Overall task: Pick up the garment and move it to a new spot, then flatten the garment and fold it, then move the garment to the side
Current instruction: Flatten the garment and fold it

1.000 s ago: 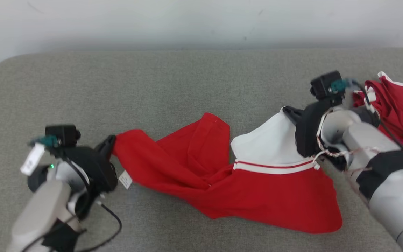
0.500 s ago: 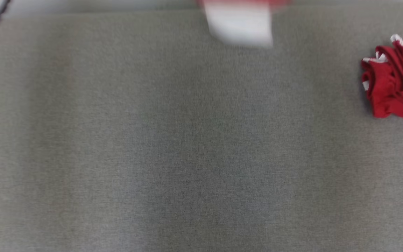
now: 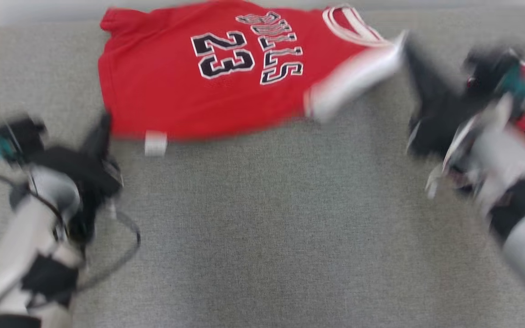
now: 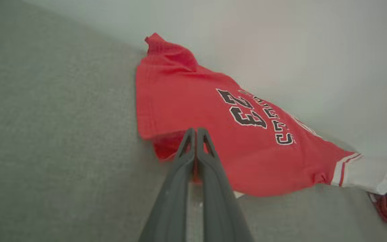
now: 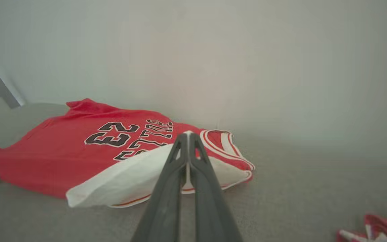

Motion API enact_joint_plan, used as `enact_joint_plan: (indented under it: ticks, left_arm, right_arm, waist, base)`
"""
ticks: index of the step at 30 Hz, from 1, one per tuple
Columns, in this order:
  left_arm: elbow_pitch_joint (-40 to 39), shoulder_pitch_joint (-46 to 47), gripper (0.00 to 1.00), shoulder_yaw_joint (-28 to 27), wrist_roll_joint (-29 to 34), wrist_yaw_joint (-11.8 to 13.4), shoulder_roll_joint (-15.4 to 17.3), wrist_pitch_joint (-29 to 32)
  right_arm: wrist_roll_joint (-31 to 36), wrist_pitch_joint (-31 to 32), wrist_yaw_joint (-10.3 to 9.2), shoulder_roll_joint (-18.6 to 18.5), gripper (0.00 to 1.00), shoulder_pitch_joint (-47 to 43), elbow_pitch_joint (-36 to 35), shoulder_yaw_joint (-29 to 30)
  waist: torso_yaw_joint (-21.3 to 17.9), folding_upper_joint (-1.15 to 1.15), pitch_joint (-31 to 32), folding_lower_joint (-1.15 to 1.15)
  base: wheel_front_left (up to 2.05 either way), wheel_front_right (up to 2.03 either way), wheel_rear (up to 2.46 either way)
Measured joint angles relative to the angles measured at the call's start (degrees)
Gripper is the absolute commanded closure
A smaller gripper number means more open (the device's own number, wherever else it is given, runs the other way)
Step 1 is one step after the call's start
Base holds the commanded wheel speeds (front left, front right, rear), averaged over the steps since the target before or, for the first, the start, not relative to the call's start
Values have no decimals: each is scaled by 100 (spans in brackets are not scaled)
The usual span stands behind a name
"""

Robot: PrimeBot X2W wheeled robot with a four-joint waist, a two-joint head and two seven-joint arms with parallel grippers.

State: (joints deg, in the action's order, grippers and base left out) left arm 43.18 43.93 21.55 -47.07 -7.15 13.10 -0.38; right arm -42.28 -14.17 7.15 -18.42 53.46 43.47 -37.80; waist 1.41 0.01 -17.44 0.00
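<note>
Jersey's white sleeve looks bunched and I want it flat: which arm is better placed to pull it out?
Probably the right. The right pincer is shut on the white sleeve of the jersey; the left pincer grips its opposite end.

1. The red shirt [image 3: 162, 95] has a big black number 23 [image 3: 223, 54] in its middle.
2. Beside it on the shirt, a word [image 3: 277, 50] looks like "BULLS".
3. The shirt's white tag [image 3: 155, 143] is too blurry to read.
</note>
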Motion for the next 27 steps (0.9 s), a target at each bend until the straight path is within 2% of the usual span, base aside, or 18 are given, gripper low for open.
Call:
enact_joint_plan:
  ticks: [8,20,23,27]
  left_arm:
    - [67,-648,100,227,19,0,87,-354]
    - [31,-1707,100,647,223,0,304,-772]
    - [32,-1964,100,853,380,0,321,-814]
    - [20,-2348,100,1016,567,0,391,-831]
  right_arm:
    - [-113,-4,0,-301,100,-1367,-592,-376]
    - [-400,-5,-1,-632,100,-3127,-1062,-289]
    - [-488,-4,-23,-676,100,-3624,-1255,-285]
    - [-655,-5,-153,-737,100,-4221,-1566,-281]
  waist:
    - [9,-1,361,-1]
    - [-51,-1,1194,-1]
    - [-66,-2,1415,-1]
    - [-83,-2,1683,-1]
  base:
    - [0,0,0]
    - [0,0,0]
    - [0,0,0]
    - [0,0,0]
